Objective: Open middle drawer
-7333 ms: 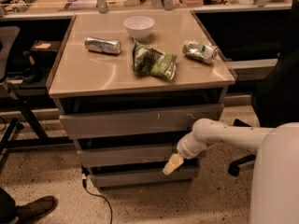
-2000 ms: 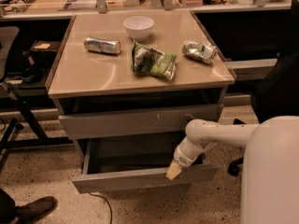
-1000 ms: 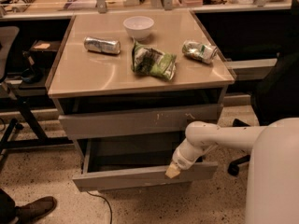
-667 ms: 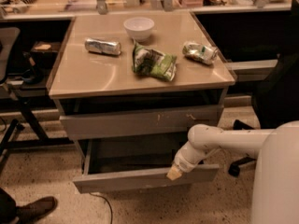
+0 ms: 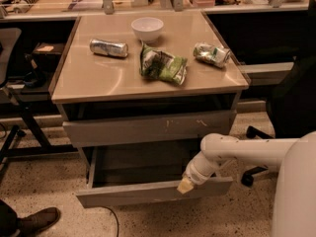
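The middle drawer [image 5: 128, 194] stands pulled out below the taller grey front with pale scratch marks [image 5: 148, 128]. Its grey inside [image 5: 143, 163] looks bare. My gripper [image 5: 185, 185], with a cream tip, sits at the top edge of the drawer's front, towards its right end. My white arm [image 5: 237, 149] reaches to it from the right. The smallest front is hidden under the open drawer.
On the beige cabinet top [image 5: 94, 78] lie a white bowl [image 5: 147, 28], a silver can [image 5: 108, 48], a green chip bag [image 5: 162, 65] and a crumpled can [image 5: 211, 54]. A dark chair [image 5: 291, 102] stands at the right. A shoe [image 5: 37, 220] and a cable [image 5: 112, 216] are on the floor at the left.
The middle drawer was shut in the earliest frame and has since been pulled out with my gripper at its front. Over the last second almost nothing has moved.
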